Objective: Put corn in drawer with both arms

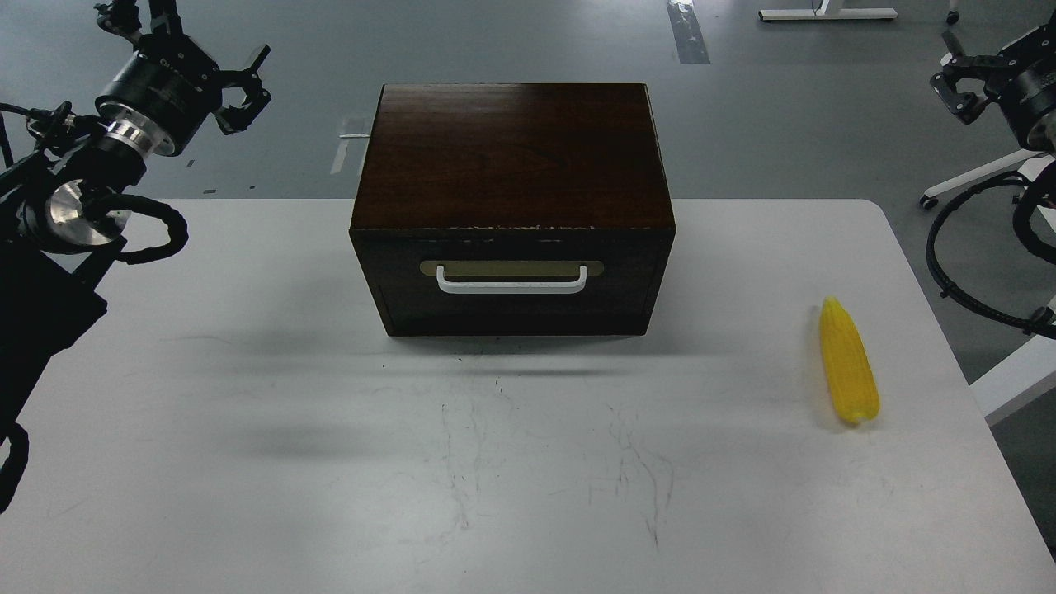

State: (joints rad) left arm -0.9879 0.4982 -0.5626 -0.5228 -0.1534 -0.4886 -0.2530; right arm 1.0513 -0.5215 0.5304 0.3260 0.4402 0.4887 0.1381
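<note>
The yellow corn (848, 363) lies on the white table (247, 429) at the right, its pointed tip facing away from me. The drawer (511, 285) is shut in the front of the dark brown wooden box (511, 148), its white bar handle (511, 288) facing me. My left gripper (247, 82) hangs open in the air at the upper left, well left of the box. At the upper right edge, my right gripper (957, 78) is open too, far above and behind the corn. Neither holds anything.
The box stands at the middle of the table's far half. Black cables (949, 272) loop beside the table's right edge. On the grey floor behind stand white frame legs (827, 14).
</note>
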